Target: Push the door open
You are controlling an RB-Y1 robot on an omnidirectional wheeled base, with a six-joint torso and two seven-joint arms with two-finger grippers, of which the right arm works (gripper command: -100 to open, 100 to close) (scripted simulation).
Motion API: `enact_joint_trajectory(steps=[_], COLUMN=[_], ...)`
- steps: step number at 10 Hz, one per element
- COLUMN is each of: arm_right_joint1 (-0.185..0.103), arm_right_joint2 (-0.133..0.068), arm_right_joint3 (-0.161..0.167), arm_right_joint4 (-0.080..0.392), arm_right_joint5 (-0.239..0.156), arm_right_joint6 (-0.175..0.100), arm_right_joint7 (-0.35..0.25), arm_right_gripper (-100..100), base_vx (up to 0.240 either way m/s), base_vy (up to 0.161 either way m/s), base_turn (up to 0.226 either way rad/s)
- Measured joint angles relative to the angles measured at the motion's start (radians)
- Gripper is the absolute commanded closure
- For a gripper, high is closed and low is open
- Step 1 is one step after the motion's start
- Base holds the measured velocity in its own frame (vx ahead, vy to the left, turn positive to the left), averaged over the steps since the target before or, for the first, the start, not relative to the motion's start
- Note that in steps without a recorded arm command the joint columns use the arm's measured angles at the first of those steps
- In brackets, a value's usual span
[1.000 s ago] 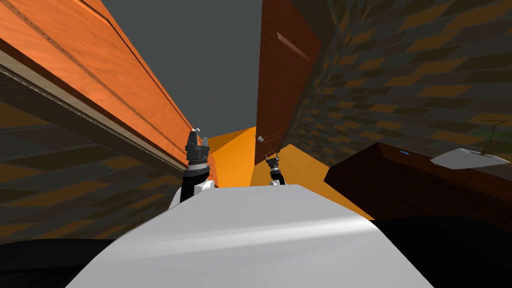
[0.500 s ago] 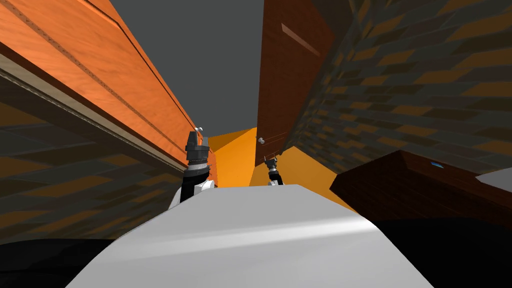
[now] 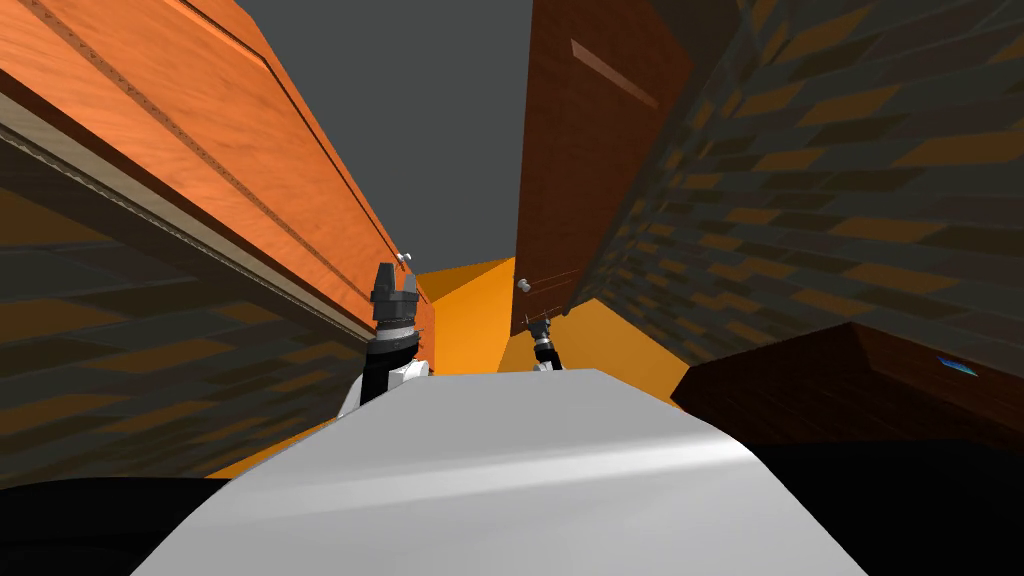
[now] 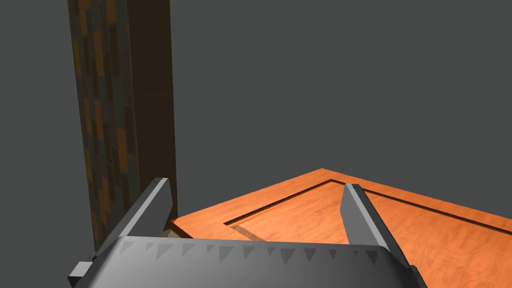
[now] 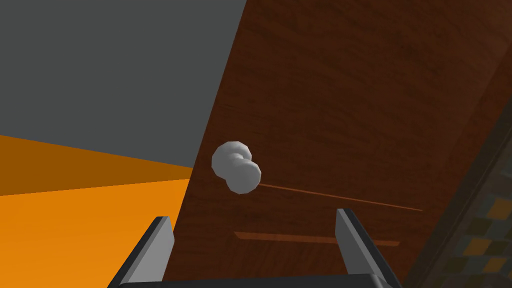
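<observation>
Right wrist view shows the brown door (image 5: pixel 350 100) close ahead, its round grey knob (image 5: pixel 236 167) just beyond the right gripper (image 5: pixel 252 216), whose fingers stand apart and hold nothing. Head view places this door on the right and an orange door (image 3: pixel 250 170) on the left, with orange floor (image 3: pixel 470 320) between them. The left gripper (image 3: pixel 395 290), jaws also apart and empty, is clear of the orange door, which stands beyond its fingers. A dark cabinet (image 3: pixel 850 390) stands at the near right.

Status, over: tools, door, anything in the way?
Left tool open, clear of orange door. Right tool open, facing brown door, knob ahead. Orange floor between doors.
</observation>
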Motion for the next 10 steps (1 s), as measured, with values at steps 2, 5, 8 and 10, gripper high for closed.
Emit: enact_joint_trajectory(steps=[2, 5, 8, 10], arm_right_joint1=[-0.011, -0.037, -0.054, -0.066], arm_right_joint2=[0.004, 0.013, 0.025, 0.035], arm_right_joint3=[0.014, 0.030, 0.046, 0.056], arm_right_joint4=[0.033, 0.098, 0.146, 0.177], arm_right_joint5=[-0.014, -0.031, -0.046, -0.057], arm_right_joint6=[-0.007, -0.031, -0.043, -0.053], arm_right_joint7=[-0.032, -0.074, -0.111, -0.134], arm_right_gripper=[-100, -100, -100, -100], base_vx=[0.065, 0.057, 0.061, 0.050], base_vy=[-0.150, -0.128, -0.108, -0.105], base_turn=[0.144, 0.134, 0.132, 0.106])
